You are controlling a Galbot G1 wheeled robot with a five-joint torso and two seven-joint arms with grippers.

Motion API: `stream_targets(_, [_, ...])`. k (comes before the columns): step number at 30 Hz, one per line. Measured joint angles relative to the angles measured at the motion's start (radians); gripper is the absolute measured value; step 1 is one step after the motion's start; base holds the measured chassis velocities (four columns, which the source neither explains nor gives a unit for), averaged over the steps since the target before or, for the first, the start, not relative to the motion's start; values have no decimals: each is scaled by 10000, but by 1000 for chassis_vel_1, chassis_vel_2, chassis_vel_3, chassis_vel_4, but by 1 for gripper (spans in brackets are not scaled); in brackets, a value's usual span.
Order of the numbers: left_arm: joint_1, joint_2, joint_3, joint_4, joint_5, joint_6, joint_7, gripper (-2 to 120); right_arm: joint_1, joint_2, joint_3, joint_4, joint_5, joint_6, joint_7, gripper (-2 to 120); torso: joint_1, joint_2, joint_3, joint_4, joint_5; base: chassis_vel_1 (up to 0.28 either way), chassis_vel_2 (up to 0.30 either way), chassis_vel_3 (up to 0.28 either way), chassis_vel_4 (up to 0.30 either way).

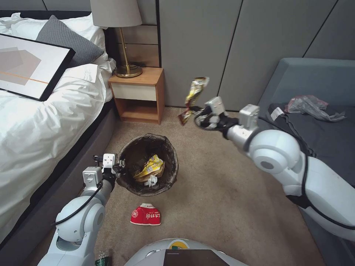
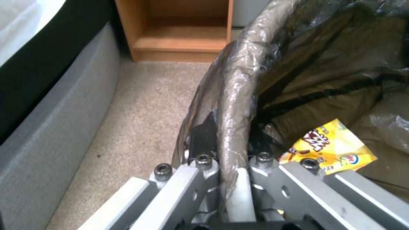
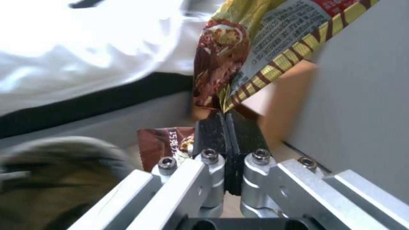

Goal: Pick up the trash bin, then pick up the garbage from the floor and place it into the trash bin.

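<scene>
The trash bin (image 1: 148, 164), lined with a dark bag, hangs over the carpet; my left gripper (image 1: 120, 167) is shut on its near-left rim (image 2: 232, 105). Inside lie a yellow snack wrapper (image 1: 149, 166) (image 2: 328, 147) and white tissue (image 1: 151, 181). My right gripper (image 1: 196, 111) is raised to the right of and above the bin, shut on a gold and brown snack wrapper (image 1: 194, 94) (image 3: 238, 54) that sticks up from its pads (image 3: 213, 134). A red-and-white crushed noodle bowl (image 1: 146, 215) lies on the floor in front of the bin. A bottle with a green label (image 1: 102, 258) shows at the bottom edge.
A bed (image 1: 44, 111) runs along the left, a wooden nightstand (image 1: 137, 94) with a lamp (image 1: 125, 40) stands behind the bin, and a grey sofa (image 1: 318, 107) with a clear plastic bag on it is at the right. Open carpet (image 1: 222, 192) lies between them.
</scene>
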Motion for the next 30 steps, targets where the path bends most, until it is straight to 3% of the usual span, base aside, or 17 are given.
stream_targets(2, [-73, -110, 43, 105, 49, 0, 26, 0, 1817, -292, -1940, -81, -135, 222, -820, 0, 0, 0, 0, 2, 5, 0, 0, 0, 0])
stream_targets(3, [-73, -110, 43, 105, 49, 0, 26, 0, 1817, -292, -1940, -81, -135, 222, -820, 0, 0, 0, 0, 2, 5, 0, 0, 0, 0])
stream_targets(5, [-171, -143, 37, 224, 58, 0, 31, 0, 2897, 373, -3506, -137, -72, 175, -732, 0, 0, 0, 0, 5, 0, 0, 0, 0, 0])
stream_targets(7, [-245, -114, -5, 286, 50, 0, 32, 0, 3392, 899, -4493, -285, -98, 175, -694, 0, 0, 0, 0, 5, -1, 0, 0, 0, 0])
stream_targets(11, [-301, -71, -61, 355, 31, 0, 40, 0, 3825, 1202, -5364, -455, -156, 305, -701, 0, 0, 0, 1, 0, -1, 0, 0, 0, 0])
stream_targets(15, [-363, -35, -178, 417, -60, 0, 57, 0, 4612, 2048, -7552, -1214, -270, 548, -492, 0, 0, 0, 0, 3, -3, 0, 0, 0, 0])
stream_targets(21, [-393, 57, -321, 406, -201, 0, 52, 0, 4178, 2449, -8235, -1886, -732, 566, -414, 0, 0, 0, 0, 1, -1, 0, 0, 0, 0])
stream_targets(30, [-350, 32, -298, 362, -214, 0, 49, 0, 3177, 2096, -8058, -2244, -1779, 570, -698, 0, 0, 0, -1, -1, 1, 0, 0, 0, 0])
